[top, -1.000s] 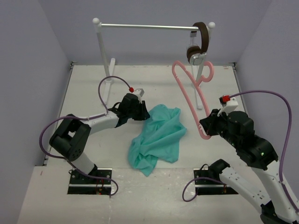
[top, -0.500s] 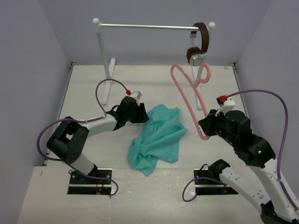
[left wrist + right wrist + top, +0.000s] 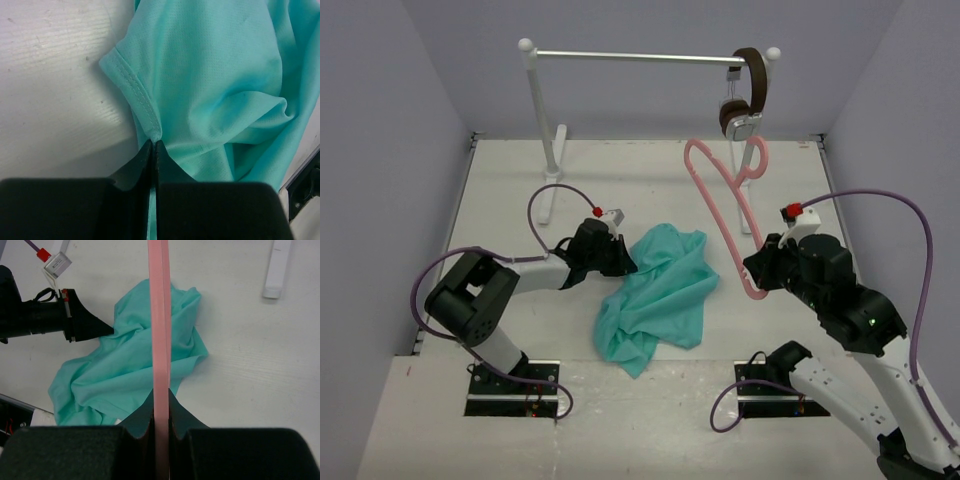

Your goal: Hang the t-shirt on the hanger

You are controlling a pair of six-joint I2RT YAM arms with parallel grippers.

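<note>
The teal-green t-shirt lies crumpled on the table's middle. My left gripper is shut on its hemmed edge at the shirt's left side; in the left wrist view the hem runs into the closed jaws of the left gripper, and the shirt spreads beyond. My right gripper is shut on the pale-pink hanger and holds it above the table, right of the shirt. In the right wrist view the hanger runs straight up from the right gripper, over the shirt.
A white clothes rail stands at the back, its left post on a foot. Brown-and-silver headphones hang from the rail's right end. Grey walls close in both sides. The left arm shows in the right wrist view.
</note>
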